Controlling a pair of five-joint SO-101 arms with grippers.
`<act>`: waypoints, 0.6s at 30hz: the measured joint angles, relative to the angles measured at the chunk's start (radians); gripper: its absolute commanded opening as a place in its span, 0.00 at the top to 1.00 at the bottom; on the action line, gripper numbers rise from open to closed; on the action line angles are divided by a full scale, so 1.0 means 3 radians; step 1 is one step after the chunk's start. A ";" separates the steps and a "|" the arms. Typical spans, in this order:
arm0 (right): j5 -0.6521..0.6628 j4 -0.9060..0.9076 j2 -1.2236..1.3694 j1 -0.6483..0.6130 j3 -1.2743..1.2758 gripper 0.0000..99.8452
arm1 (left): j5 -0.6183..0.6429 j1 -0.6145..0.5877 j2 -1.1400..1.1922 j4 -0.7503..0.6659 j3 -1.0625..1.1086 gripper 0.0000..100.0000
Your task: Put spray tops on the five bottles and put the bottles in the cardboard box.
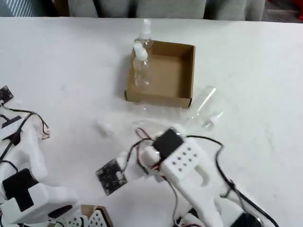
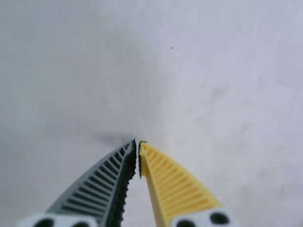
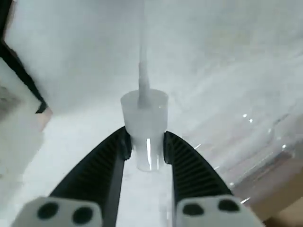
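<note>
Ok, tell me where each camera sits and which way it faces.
High view: fixed above, looking down on table, cardboard box, left arm and right arm.
Left wrist view: on the left arm, facing bare table; shut left gripper shows.
Right wrist view: on the right arm, facing table; right gripper holds a spray top.
Shared: high and right wrist views both show lying bottles.
</note>
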 measured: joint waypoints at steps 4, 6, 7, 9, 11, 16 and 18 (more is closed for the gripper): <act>0.0118 -0.0629 0.0675 -0.0143 -0.0066 0.98 | 0.0010 -0.0072 0.0000 0.0000 0.0000 0.98; 0.0123 -0.0880 0.1043 -0.0230 -0.0220 0.98 | 0.0005 -0.0072 0.0000 0.0000 0.0000 0.98; 0.0123 -0.0941 0.1227 -0.0271 -0.0327 0.98 | 0.0005 -0.0077 0.0000 0.0000 0.0000 0.98; 0.0072 -0.0987 0.1586 -0.0332 -0.0609 0.98 | 0.0010 -0.0087 0.0000 0.0000 0.0000 0.98; -0.0015 -0.0987 0.1918 -0.0343 -0.0900 0.94 | 0.0005 -0.0087 0.0000 0.0000 0.0000 0.98; -0.0327 -0.0788 0.2537 -0.0327 -0.1632 0.78 | 0.0005 -0.0097 0.0000 0.0000 0.0000 0.98; -0.0460 -0.0604 0.2680 -0.0327 -0.1867 0.75 | 0.0010 -0.0097 0.0000 0.0000 0.0000 0.98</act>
